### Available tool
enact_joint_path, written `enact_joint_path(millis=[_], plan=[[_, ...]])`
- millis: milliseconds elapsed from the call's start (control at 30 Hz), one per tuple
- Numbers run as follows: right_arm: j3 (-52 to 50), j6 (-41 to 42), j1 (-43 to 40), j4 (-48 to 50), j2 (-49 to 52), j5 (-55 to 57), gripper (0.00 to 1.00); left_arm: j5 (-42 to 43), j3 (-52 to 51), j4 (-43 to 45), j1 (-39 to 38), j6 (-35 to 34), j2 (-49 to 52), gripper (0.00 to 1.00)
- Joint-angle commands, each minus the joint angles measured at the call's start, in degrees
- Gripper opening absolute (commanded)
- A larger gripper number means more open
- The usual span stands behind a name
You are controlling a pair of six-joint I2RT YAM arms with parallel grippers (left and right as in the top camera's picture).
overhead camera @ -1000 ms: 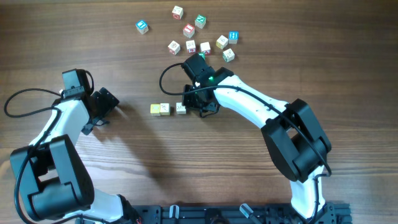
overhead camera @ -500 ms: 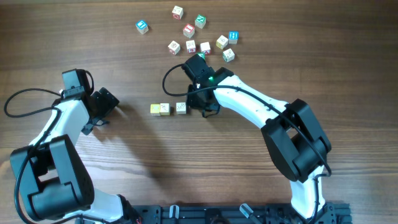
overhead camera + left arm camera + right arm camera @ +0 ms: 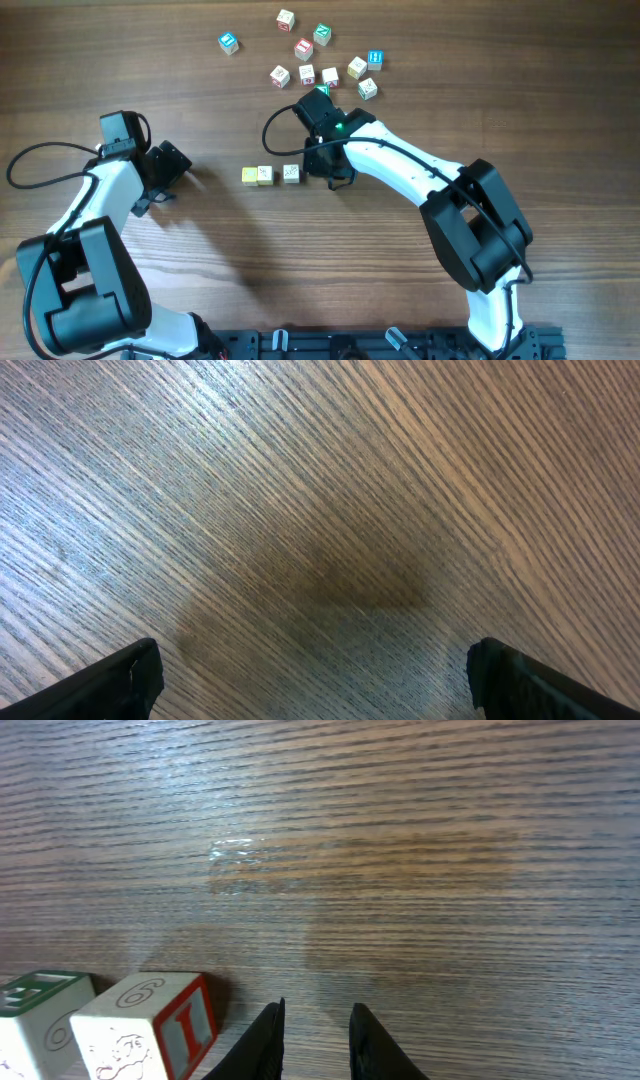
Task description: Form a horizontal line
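The horizontal line is a short row on the table: a yellow cube (image 3: 249,175) touches a cream cube (image 3: 265,174), and a third cream cube (image 3: 290,173) lies a small gap to their right. My right gripper (image 3: 328,172) stands just right of that third cube. In the right wrist view the right gripper (image 3: 317,1020) is almost shut, with only a narrow gap and nothing in it. Left of its fingers (image 3: 268,1045) are a cream cube with a red-framed face (image 3: 150,1025) and a green-edged cube (image 3: 35,1010). My left gripper (image 3: 162,178) is open and empty (image 3: 315,680), far left of the row.
Several loose cubes (image 3: 330,77) with blue, red, teal and cream faces lie scattered at the back, behind the right arm. A blue-faced cube (image 3: 229,42) sits apart at the back left. Bare wooden table (image 3: 400,280) lies in front.
My right gripper has edged slightly right, away from the third cube. The cubes and the left arm have not visibly moved.
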Motion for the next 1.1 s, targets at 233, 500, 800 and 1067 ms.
enact_joint_path(millis=[233, 500, 800, 1067], plan=[[-0.3, -1.0, 0.3, 0.0, -0.6, 0.5, 0.23, -0.5, -0.3, 0.2, 0.1, -0.1, 0.4, 1.0], [-0.3, -1.0, 0.3, 1.4, -0.6, -2.0, 0.24, -0.5, -0.3, 0.2, 0.1, -0.1, 0.4, 1.0], [-0.3, -1.0, 0.3, 1.4, -0.6, -2.0, 0.24, -0.5, -0.3, 0.2, 0.1, -0.1, 0.4, 1.0], [-0.3, -1.0, 0.3, 1.5, -0.6, -1.9, 0.24, -0.5, -0.3, 0.2, 0.1, -0.1, 0.4, 1.0]])
